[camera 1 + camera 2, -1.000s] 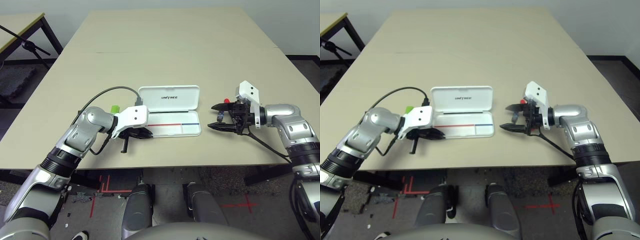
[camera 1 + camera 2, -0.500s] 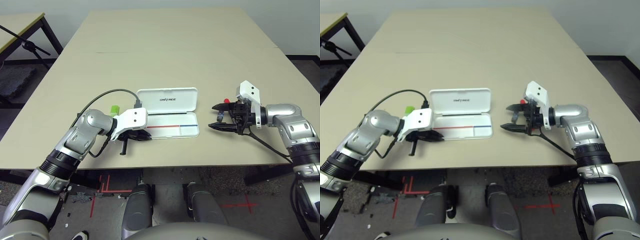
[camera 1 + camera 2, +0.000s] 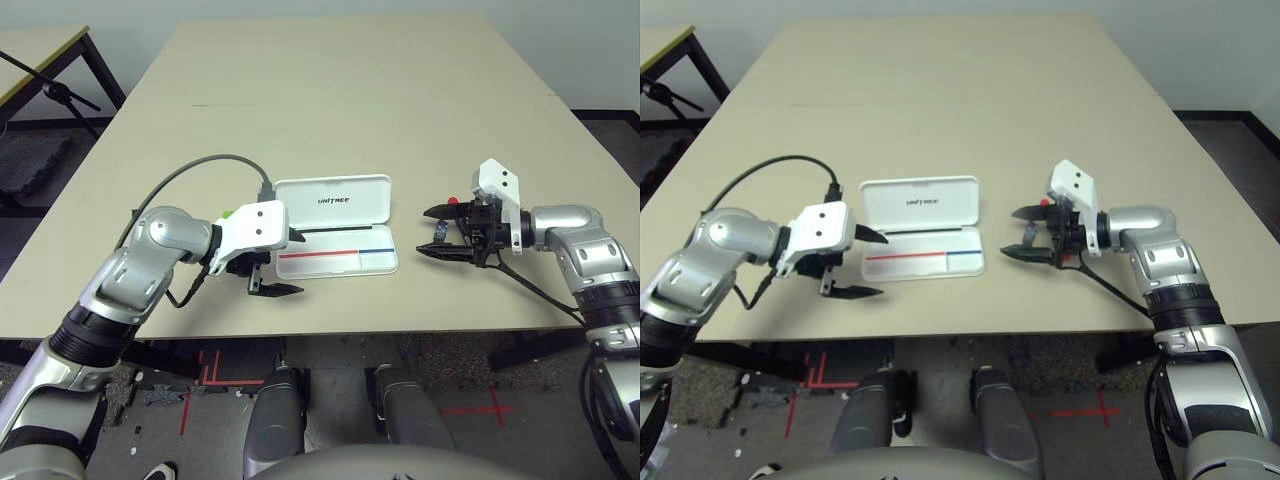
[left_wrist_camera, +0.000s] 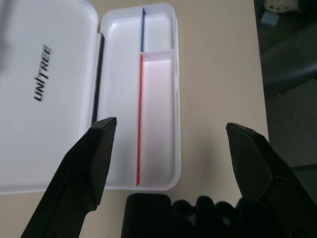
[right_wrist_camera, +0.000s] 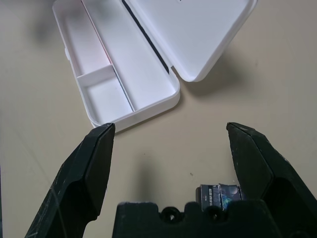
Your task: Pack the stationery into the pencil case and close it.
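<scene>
The white pencil case (image 3: 336, 262) lies open at mid-table, its lid (image 3: 330, 200) folded flat away from me. The tray (image 4: 158, 114) shows its red-and-blue stripe and a divider, with nothing in it. My left gripper (image 3: 289, 264) hovers open just off the case's left end. Behind its white housing peeks the lime-green highlighter (image 3: 228, 213). To the right of the case, my right gripper (image 3: 432, 232) stands open, pointing at the case. The tiny dark block (image 5: 219, 192) lies on the table between its fingers, and the red marker (image 3: 453, 201) shows just behind its far finger.
The beige table (image 3: 330, 90) stretches far beyond the case. Its front edge (image 3: 330, 333) runs close below both grippers. A black cable (image 3: 200, 170) loops over my left forearm. Another table's corner (image 3: 40, 50) stands at the far left.
My left gripper was shut at the case's left end; it has opened and drawn back a little to the left. The case slid slightly left. The right arm stayed still.
</scene>
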### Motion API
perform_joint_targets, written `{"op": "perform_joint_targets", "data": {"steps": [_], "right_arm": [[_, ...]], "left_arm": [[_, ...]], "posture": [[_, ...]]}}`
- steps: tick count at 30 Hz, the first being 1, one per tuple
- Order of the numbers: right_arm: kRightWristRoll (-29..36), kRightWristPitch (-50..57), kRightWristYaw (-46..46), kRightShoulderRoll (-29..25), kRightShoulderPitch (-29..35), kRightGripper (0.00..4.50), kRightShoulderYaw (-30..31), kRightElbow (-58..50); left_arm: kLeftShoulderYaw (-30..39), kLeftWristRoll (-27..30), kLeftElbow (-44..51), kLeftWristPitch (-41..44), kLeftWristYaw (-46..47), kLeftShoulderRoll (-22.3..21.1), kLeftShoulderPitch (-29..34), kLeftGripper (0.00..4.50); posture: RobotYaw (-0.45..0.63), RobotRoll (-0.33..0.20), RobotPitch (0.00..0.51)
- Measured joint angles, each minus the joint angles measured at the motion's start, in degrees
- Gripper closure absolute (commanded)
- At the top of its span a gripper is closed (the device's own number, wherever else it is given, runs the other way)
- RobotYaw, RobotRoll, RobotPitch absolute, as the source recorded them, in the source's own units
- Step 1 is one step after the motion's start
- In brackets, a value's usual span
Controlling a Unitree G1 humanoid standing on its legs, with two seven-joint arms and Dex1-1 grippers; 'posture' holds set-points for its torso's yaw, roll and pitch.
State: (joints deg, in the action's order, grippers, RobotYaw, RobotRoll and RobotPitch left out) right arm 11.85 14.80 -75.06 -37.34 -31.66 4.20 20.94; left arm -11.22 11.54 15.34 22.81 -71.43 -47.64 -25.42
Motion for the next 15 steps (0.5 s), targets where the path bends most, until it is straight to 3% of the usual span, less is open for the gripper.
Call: {"op": "perform_joint_targets", "data": {"steps": [8,15], "right_arm": [[6.51,6.53,0.82,-0.56,-0.79,0.00,-4.47,-4.06],[11.03,14.38,5.54,-0.55,-1.01,0.00,-6.86,-8.64]], "left_arm": [[9.18,9.27,5.20,6.98,1.79,-1.08,-0.43,0.03],[9.93,11.28,6.25,8.18,3.04,-1.08,-0.79,0.03]], "posture": [[-0.02,0.000,0.100],[-0.03,0.000,0.100]]}}
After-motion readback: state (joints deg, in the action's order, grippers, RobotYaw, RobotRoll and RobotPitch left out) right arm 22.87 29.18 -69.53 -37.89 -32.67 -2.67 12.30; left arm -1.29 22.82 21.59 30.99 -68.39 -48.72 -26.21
